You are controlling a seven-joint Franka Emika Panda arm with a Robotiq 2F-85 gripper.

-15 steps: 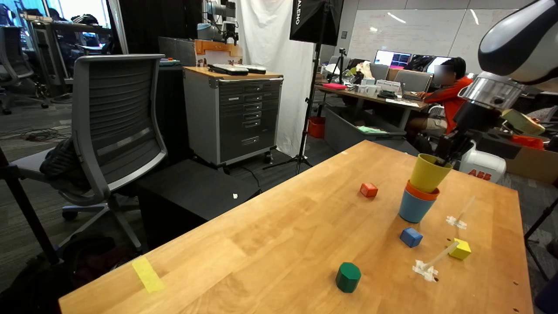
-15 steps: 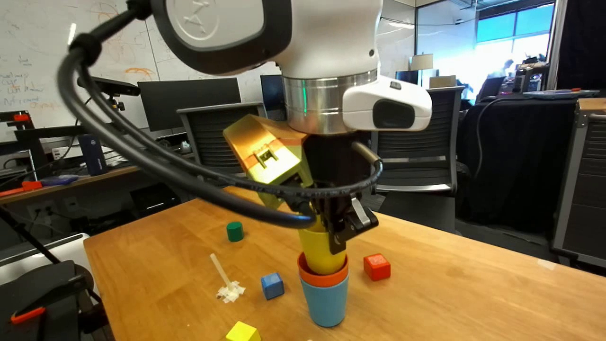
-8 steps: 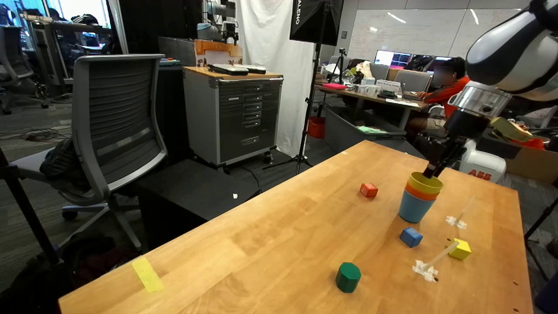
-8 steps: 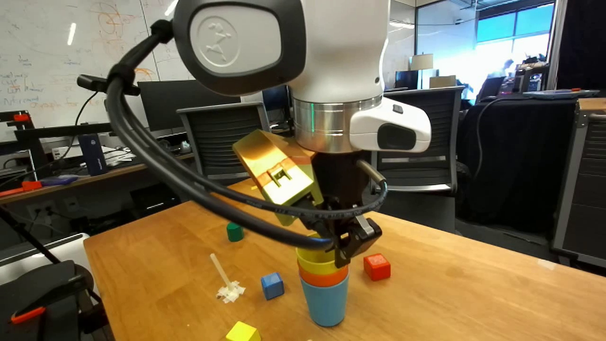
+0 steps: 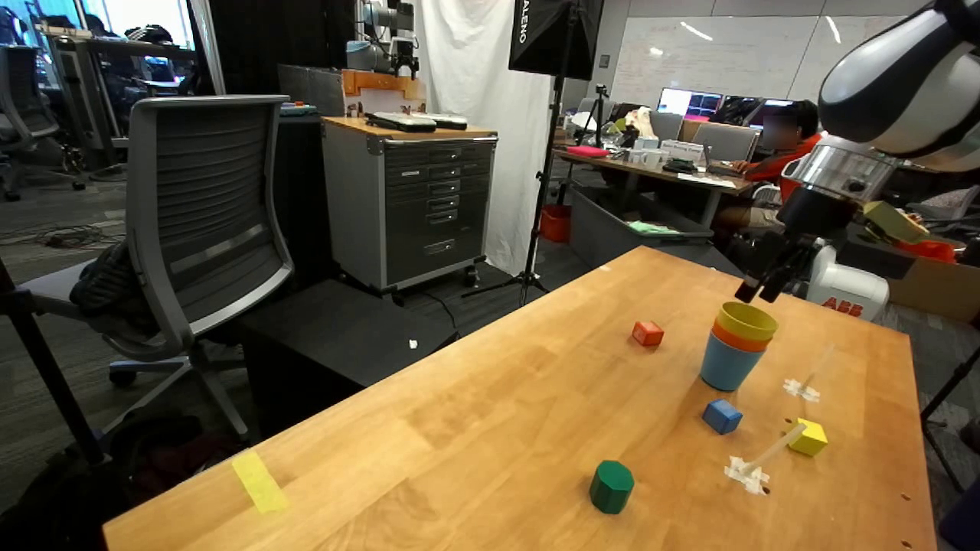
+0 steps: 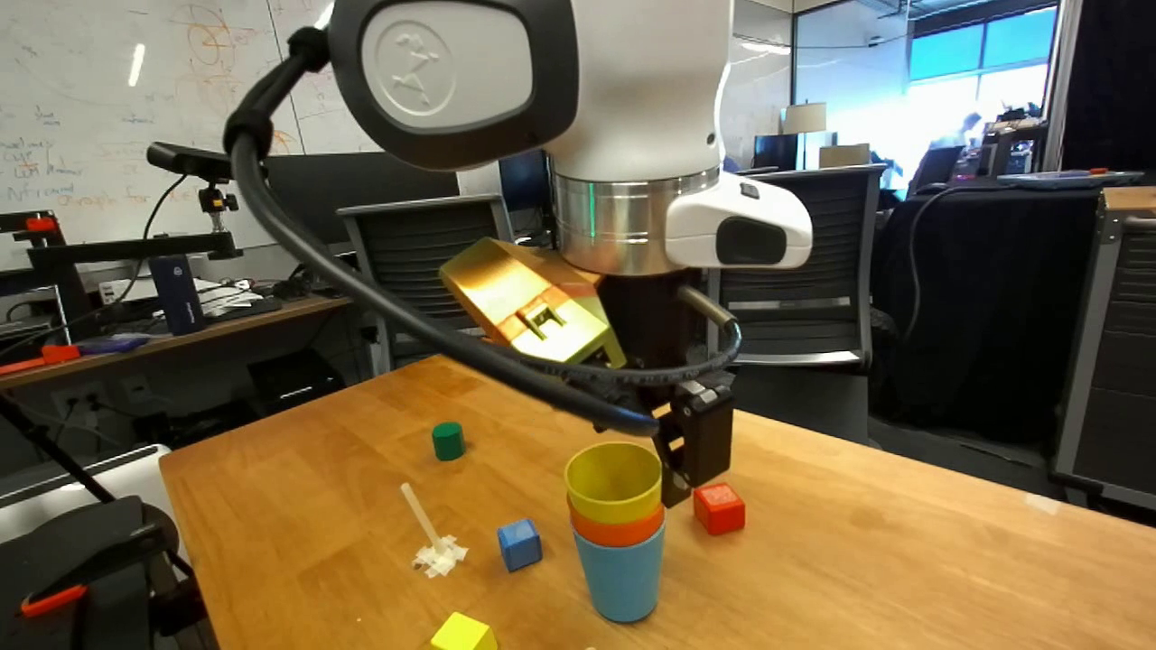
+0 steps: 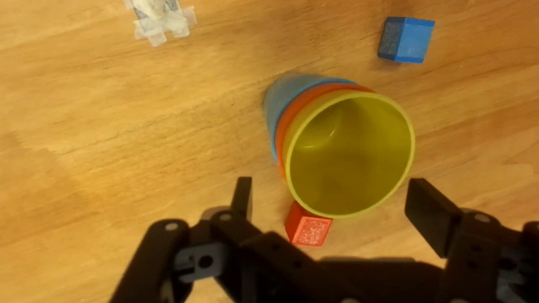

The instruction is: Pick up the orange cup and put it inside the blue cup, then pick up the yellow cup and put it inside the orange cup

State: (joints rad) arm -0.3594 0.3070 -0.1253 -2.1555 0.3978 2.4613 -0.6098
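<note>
The three cups stand nested in one upright stack on the table. The blue cup (image 6: 623, 578) is lowest, with the orange cup (image 6: 617, 531) inside it, showing as a band above the blue rim. Innermost sits the yellow cup (image 7: 353, 155), its mouth facing up and its inside bare in the wrist view. My gripper (image 5: 756, 295) is just above and behind the yellow rim in an exterior view, touching no cup that I can make out. In the wrist view its fingers (image 7: 429, 214) are spread wide with nothing held. A cable hides part of the gripper (image 6: 675, 451) in an exterior view.
A red block (image 7: 309, 229) lies close to the stack, a blue block (image 7: 407, 40) on another side. Farther off are a yellow block (image 5: 810, 438) and a green block (image 5: 612, 487). Thin sticks (image 5: 775, 448) rise from taped spots on the table.
A second ago my gripper held the yellow cup by its rim, higher in the stack. The cup went down into the orange one; the fingers then opened and drew back a little off the rim.
</note>
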